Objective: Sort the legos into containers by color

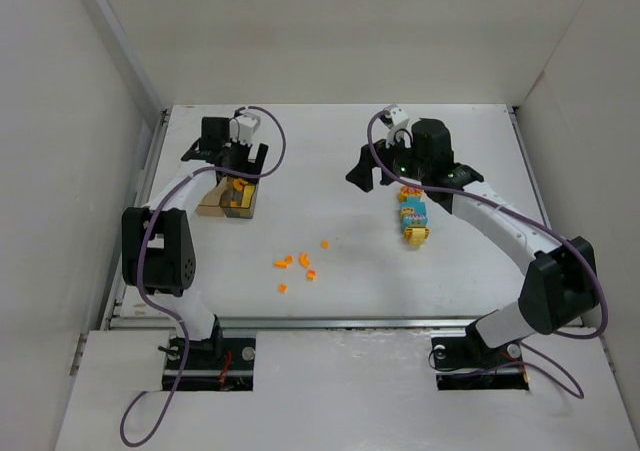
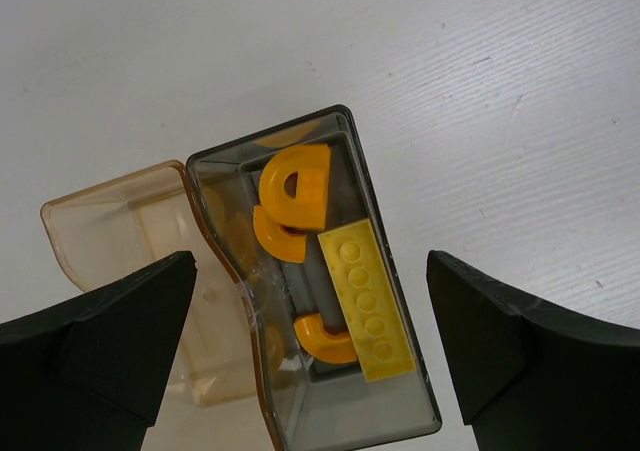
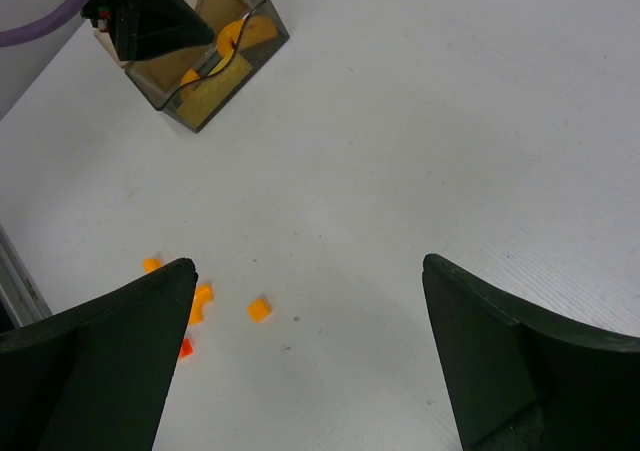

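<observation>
Top external view: both pairs of jaws hang spread and empty, the left jaws over the dark box (image 2: 360,411), the right jaws well to its right. Orange curved pieces (image 2: 295,186) and a yellow plate (image 2: 367,301) already lie in the dark box. Loose orange bits (image 1: 297,263) sit on the tabletop (image 1: 450,281), nearer the arms than the dark box. They look light, hard and slick, so pinch the flat sides. There's open room right of the dark box and a tan box close on its left.
</observation>
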Tool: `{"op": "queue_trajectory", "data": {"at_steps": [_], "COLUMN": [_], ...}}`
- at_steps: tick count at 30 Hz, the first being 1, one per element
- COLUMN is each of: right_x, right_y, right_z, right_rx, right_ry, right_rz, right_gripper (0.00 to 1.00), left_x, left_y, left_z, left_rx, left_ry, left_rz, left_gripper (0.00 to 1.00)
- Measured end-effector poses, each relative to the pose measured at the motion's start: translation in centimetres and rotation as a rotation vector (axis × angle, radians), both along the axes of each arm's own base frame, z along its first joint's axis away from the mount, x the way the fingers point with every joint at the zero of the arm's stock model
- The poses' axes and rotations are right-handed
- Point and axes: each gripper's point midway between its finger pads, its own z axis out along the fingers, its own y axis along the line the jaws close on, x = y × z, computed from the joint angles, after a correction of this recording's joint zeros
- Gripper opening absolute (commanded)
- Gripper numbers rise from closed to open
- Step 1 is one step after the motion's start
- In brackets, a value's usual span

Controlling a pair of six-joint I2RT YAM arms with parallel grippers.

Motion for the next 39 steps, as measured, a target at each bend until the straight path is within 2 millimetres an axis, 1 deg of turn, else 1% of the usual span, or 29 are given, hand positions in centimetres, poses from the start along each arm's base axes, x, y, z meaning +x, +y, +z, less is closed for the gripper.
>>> {"op": "queue_trajectory", "data": {"at_steps": [4,8,10,12,13,14,16,17,18,19,21,22,23,25,27,28,29,31,32,33,35,39], "right_x": [0.0,0.1,-0.4,-1.3,-2.1,-2.5,-4.0,-4.7,-5.2,-5.4,-5.5,-5.3,-5.1,-4.9,-5.1,-5.3,-5.4,-5.8,-6.0,-6.2,-6.8,-8.4], "right_y": [0.0,0.3,1.1,2.5,3.4,3.8,4.9,5.3,5.5,5.6,5.5,5.5,5.5,5.5,5.1,5.0,4.9,4.8,4.9,5.1,5.8,8.0], "right_z": [0.0,-0.6,-2.0,-4.0,-5.7,-6.3,-8.4,-9.2,-9.8,-10.2,-11.1,-11.5,-12.1,-13.6,-15.3,-16.0,-16.6,-17.4,-17.6,-17.7,-18.0,-18.8], "right_rx": [0.0,-0.033,-0.077,-0.132,-0.175,-0.19,-0.245,-0.267,-0.283,-0.295,-0.321,-0.333,-0.347,-0.372,-0.404,-0.418,-0.428,-0.44,-0.442,-0.441,-0.441,-0.441], "right_ry": [0.0,-0.009,0.012,0.048,0.079,0.092,0.131,0.147,0.159,0.168,0.181,0.186,0.191,0.214,0.249,0.266,0.28,0.303,0.311,0.319,0.341,0.379], "right_rz": [0.0,-0.014,-0.012,0.008,0.024,0.033,0.066,0.079,0.088,0.094,0.098,0.1,0.105,0.118,0.126,0.129,0.132,0.135,0.137,0.139,0.139,0.127], "right_gripper": [1.0,1.0,1.0,1.0,0.99,0.99,0.95,0.93,0.9,0.84,0.77,0.69,0.64,0.58,0.58,0.58,0.64,0.67,0.67,0.69,0.69,0.69], "left_x": [-0.3,-1.1,-1.7,-2.2,-2.4,-2.5,-2.8,-3.0,-3.2,-3.4,-4.0,-4.2,-4.8,-6.5,-7.9,-8.6,-9.1,-9.8,-10.2,-10.6,-11.5,-13.6], "left_y": [-0.1,-0.4,-0.4,-0.2,0.0,0.3,1.3,1.9,2.5,3.2,4.8,5.7,6.9,9.5,11.9,13.0,13.9,15.0,15.5,15.7,15.9,15.4], "left_z": [-0.2,0.5,1.4,2.5,3.2,3.9,5.1,5.4,5.9,6.0,5.8,5.5,5.0,4.1,4.0,4.3,4.9,6.2,6.9,7.6,8.7,9.9], "left_rx": [0.014,0.02,0.022,0.027,0.031,0.035,0.052,0.065,0.074,0.081,0.087,0.087,0.088,0.095,0.098,0.095,0.09,0.076,0.071,0.063,0.049,0.024], "left_ry": [0.011,0.014,0.009,-0.004,-0.014,-0.027,-0.05,-0.052,-0.06,-0.059,-0.039,-0.031,-0.017,0.022,0.039,0.039,0.027,-0.012,-0.034,-0.058,-0.098,-0.167], "left_rz": [-0.035,-0.061,-0.058,-0.039,-0.023,-0.004,0.063,0.101,0.136,0.18,0.267,0.305,0.346,0.432,0.508,0.543,0.573,0.613,0.631,0.643,0.658,0.657], "left_gripper": [1.0,1.0,1.0,1.0,1.0,1.0,1.0,1.0,1.0,1.0,1.0,1.0,1.0,1.0,1.0,1.0,1.0,1.0,1.0,1.0,1.0,1.0]}}
